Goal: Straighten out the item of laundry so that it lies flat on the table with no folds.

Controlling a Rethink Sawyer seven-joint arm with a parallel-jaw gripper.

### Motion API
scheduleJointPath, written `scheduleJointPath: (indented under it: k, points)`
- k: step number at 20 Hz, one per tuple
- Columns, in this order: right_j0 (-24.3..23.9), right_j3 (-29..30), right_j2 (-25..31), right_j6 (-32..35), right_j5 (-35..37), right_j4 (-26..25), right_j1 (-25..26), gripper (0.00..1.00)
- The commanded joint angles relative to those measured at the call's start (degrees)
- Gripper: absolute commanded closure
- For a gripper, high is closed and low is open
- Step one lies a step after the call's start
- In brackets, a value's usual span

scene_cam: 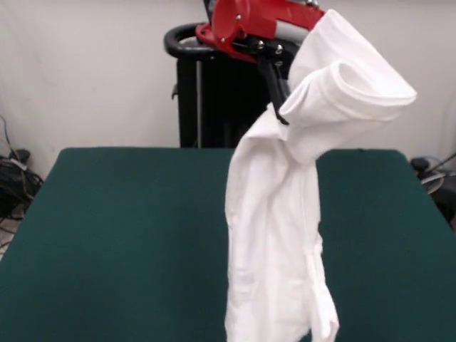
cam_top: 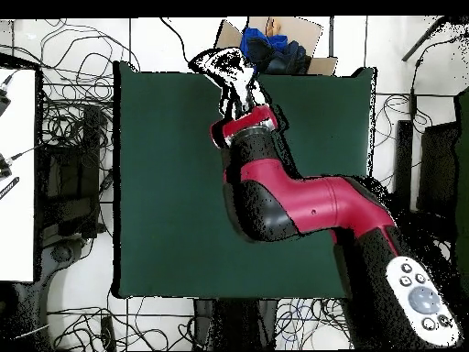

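The item of laundry (scene_cam: 274,235) is a white shirt hanging in the air, plain side showing and no print visible. It is bunched and rolled at the top and drapes down past the picture's lower edge, over the near part of the green table (scene_cam: 128,228). My gripper (scene_cam: 282,116) is shut on the cloth near its upper edge, high above the table. In the overhead view the red arm (cam_top: 293,202) reaches across the table (cam_top: 165,183) and hides the gripper; only scraps of the white shirt (cam_top: 236,84) show beyond the wrist.
A cardboard box (cam_top: 316,41) holding blue cloth stands just past the table's far edge in the overhead view. Cables lie on the floor (cam_top: 73,119) around the table. A white surface (cam_top: 16,174) sits at the left.
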Motion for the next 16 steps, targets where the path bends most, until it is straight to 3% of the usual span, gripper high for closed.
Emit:
scheduleJointPath:
  k: [1, 9, 16]
  points:
    - [5.8, -4.2, -11.4, 11.1, -8.2, 3.6, 8.1, 1.0]
    - [10.0, -8.8, -16.3, 8.6, -18.0, 4.7, 16.3, 1.0]
    - [8.7, -8.9, -16.3, 9.1, -21.0, -0.6, 20.5, 1.0]
